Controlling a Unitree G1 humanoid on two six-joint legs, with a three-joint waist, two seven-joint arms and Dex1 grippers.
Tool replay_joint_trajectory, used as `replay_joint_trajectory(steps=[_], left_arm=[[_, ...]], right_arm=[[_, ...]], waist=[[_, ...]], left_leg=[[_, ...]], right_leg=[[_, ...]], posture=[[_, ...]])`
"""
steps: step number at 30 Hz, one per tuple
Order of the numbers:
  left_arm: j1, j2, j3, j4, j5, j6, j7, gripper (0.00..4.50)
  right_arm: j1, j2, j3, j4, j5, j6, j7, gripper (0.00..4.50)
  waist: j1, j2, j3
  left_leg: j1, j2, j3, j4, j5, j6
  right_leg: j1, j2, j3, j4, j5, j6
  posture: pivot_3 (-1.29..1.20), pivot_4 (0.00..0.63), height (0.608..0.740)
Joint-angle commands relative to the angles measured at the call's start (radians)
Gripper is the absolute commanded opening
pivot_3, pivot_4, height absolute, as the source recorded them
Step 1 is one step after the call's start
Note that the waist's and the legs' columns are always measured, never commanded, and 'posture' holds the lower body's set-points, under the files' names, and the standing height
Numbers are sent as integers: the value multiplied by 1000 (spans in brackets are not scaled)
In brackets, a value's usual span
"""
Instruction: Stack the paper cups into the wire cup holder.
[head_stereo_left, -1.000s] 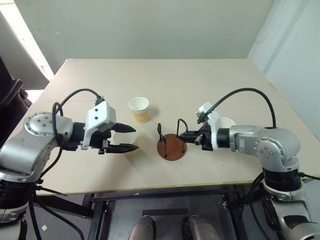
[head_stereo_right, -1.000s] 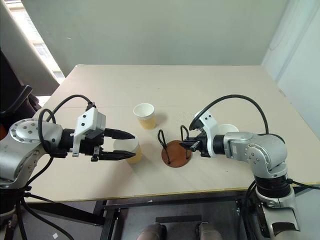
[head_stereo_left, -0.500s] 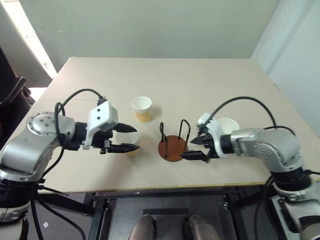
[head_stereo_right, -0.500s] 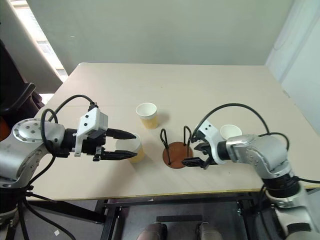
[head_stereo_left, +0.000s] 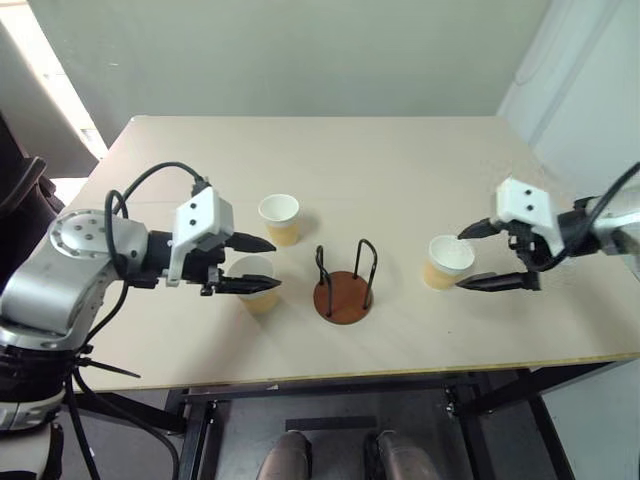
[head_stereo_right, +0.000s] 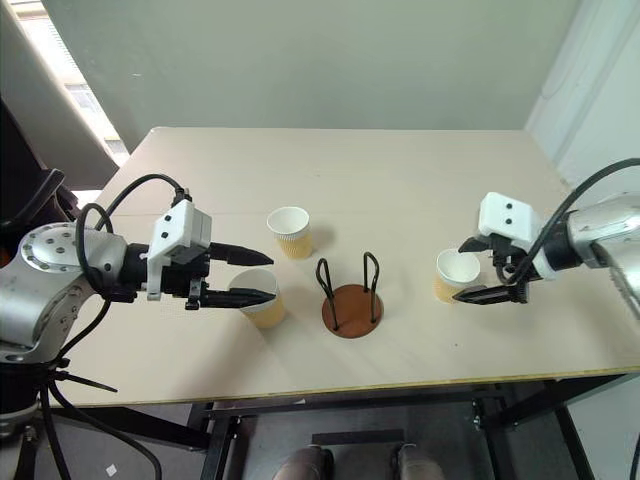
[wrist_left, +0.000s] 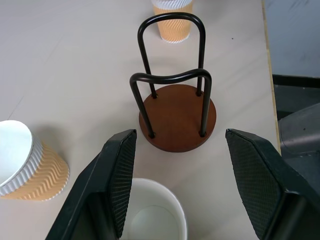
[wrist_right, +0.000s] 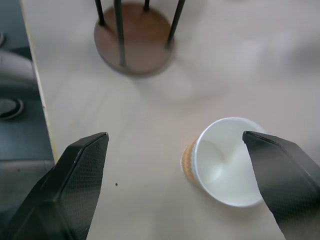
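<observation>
Straddling a paper cup (head_stereo_left: 258, 282), left gripper (head_stereo_left: 262, 264) spread, apparently not gripping, wire cup holder (head_stereo_left: 345, 283) empty

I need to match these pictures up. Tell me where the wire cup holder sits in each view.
Left eye view: wire cup holder at table centre, near the front edge.
Right eye view: same spot.
Left wrist view: centre, beyond the open fingers.
Right wrist view: at the picture's edge, cropped.
Shared landmark: the paper cup at the right gripper.
</observation>
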Motion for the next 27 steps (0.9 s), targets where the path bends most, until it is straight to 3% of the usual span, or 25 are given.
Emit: replay_joint_trajectory(steps=[1,4,7,18,23,27], left_arm=[[1,6,24,-26,-11,-1,-4,3063],[14,17,41,-34,-16,5,-1,3063],[28,26,54,-43,-19,12,7,3063],[76,43,91,-67,-20,25,26,3063],[72,43,97,-58,-24,18,27,3063],[74,45,100,-41,-15,8,33,3063]], right_arm=[[-34,37,36,89,-104,-85,8,4465],[-51,72,73,164,-183,-140,16,4465],[-55,97,99,231,-253,-200,21,3882],[-72,146,77,265,-306,-257,95,103],[-146,137,6,201,-220,-237,193,45],[-312,172,-59,208,-142,-188,225,45]], waist=[[0,1,0],[2,1,1],[3,1,1],[2,1,1],[0,2,1],[-3,3,2]], left_leg=[[0,0,0,0,1,1],[0,0,0,0,1,1],[-1,0,0,0,0,3],[-1,0,1,0,-1,3],[-1,0,1,0,-1,3],[-1,0,2,-1,-1,3]], right_leg=[[0,0,0,0,0,0],[0,-1,0,0,0,0],[0,-1,0,0,1,-1],[0,-2,0,0,-2,-5],[0,-2,0,0,-2,-8],[-1,-1,0,1,-4,-10]], posture=[[0,150,740],[0,150,740],[0,150,740],[0,150,740],[0,150,740],[0,150,740]])
